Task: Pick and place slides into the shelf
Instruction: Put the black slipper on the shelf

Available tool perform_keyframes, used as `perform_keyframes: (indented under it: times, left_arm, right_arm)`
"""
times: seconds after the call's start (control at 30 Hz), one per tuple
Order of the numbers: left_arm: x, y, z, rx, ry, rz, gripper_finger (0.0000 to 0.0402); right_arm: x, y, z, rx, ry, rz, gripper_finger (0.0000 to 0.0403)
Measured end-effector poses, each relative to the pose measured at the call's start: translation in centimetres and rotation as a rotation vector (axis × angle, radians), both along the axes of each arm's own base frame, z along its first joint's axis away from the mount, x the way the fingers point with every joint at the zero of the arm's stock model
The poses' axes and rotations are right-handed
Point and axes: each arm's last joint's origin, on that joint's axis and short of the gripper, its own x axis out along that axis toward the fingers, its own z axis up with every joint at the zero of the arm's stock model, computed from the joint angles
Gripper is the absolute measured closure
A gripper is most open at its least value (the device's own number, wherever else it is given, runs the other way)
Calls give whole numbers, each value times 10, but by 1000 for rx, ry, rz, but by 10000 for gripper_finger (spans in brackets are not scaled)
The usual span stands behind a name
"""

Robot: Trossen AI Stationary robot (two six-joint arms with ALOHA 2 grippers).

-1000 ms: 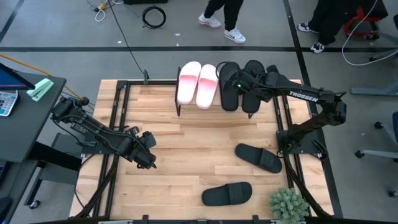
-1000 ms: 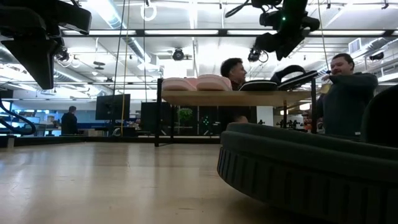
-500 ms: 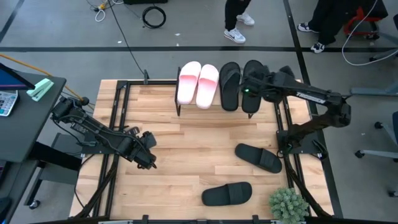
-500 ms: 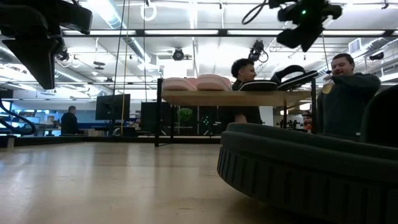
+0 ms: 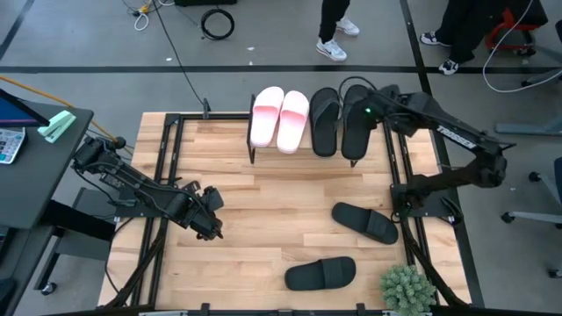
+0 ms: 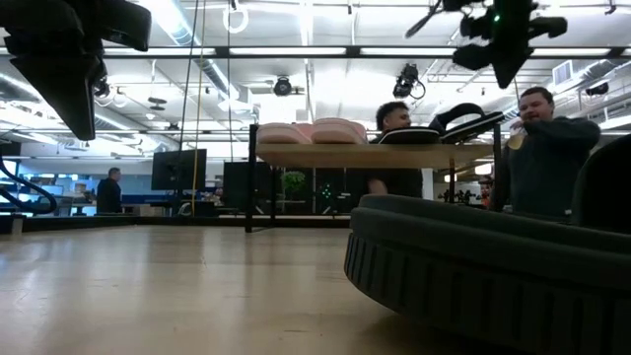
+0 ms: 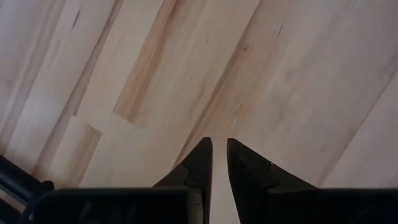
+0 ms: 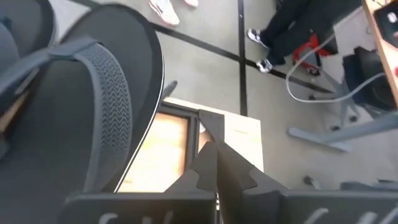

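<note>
The shelf (image 5: pixel 253 151) stands at the table's far edge. On its top board (image 6: pixel 325 155) lie two pink-and-white slides (image 5: pixel 280 119) and two black flip-flops (image 5: pixel 340 121), soles down. Two black wide-strap slides (image 5: pixel 364 222) (image 5: pixel 320 274) lie on the table at the near right; one fills the low view's foreground (image 6: pixel 473 266). My right gripper (image 5: pixel 390 109) hangs shut just to the right of the right flip-flop (image 8: pixel 81 93), with nothing in it. My left gripper (image 5: pixel 211 226) hovers over bare wood at the table's left, its fingers (image 7: pixel 219 149) a narrow gap apart with nothing between them.
A potted plant (image 5: pixel 406 288) sits at the near right corner. People stand beyond the far edge (image 5: pixel 332 26) (image 6: pixel 547 148). A desk (image 5: pixel 35 132) stands left of the table. Bare wood lies between the shelf and the loose slides.
My right gripper has drawn away from above the middle of the flip-flops, going toward the table's right and far edges and slightly up, and has turned as it went. The flip-flops have stayed in place on the shelf.
</note>
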Motion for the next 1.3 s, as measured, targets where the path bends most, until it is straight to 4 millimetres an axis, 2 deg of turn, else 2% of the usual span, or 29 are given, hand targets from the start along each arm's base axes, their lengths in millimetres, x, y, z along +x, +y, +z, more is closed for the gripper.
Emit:
perform_keyframes:
  times: [0.33,0.5,0.73,1.1,1.3]
  left_arm:
    - [0,0,0,0,0,-3,347]
    - [0,0,0,1,0,-5,342]
    - [0,0,0,1,1,-7,351]
    - [0,0,0,1,1,-8,340]
    - [0,0,0,1,1,-7,349]
  right_arm:
    - [23,-41,-36,93,121,-101,401]
    - [32,-57,-48,109,114,-100,403]
    - [43,-70,-53,148,-9,-46,403]
    - [55,-79,-56,130,-52,37,403]
    - [54,-78,-55,129,-27,47,403]
